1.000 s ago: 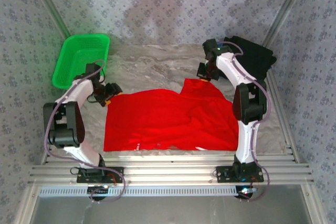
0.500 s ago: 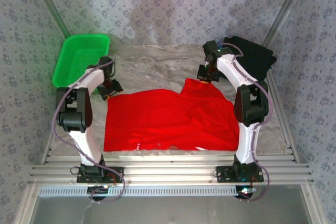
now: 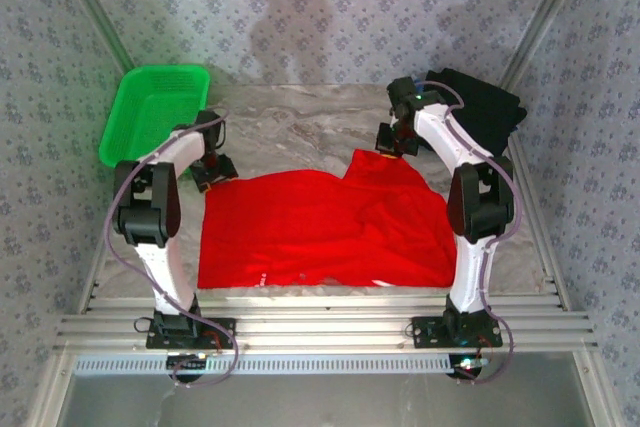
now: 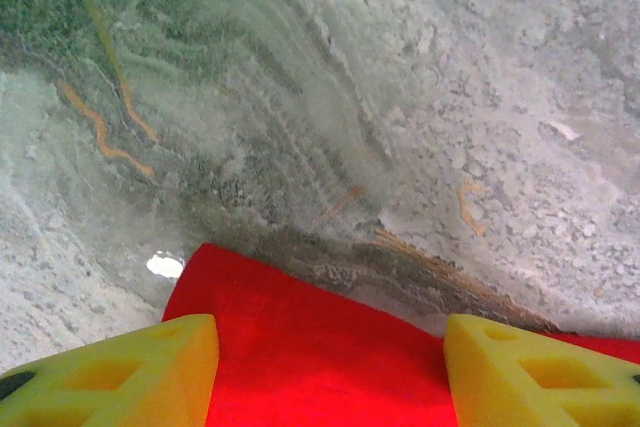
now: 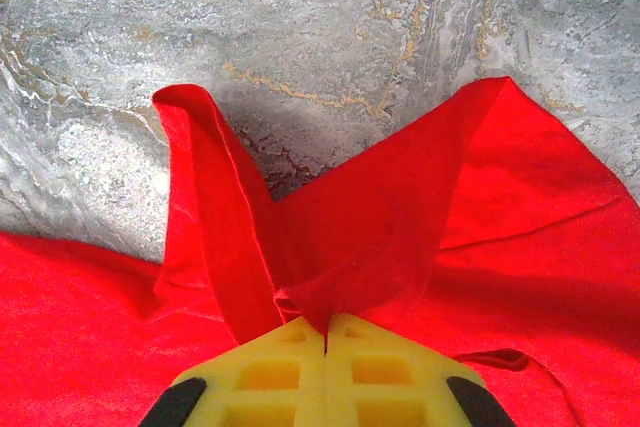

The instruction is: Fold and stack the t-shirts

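From above, we saw the red t-shirt (image 3: 320, 232) spread mid-frame, with a black t-shirt (image 3: 482, 112) at upper right; in the left wrist view, the left gripper (image 4: 328, 352) stood released astride the red corner at the bottom; in the right wrist view, the right gripper (image 5: 326, 335) clenched a red fold at bottom centre.

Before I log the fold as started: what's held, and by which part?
The right fingers pinch the red t-shirt by a bunched fold at its far edge. The left fingers stand open over its left corner, holding nothing.
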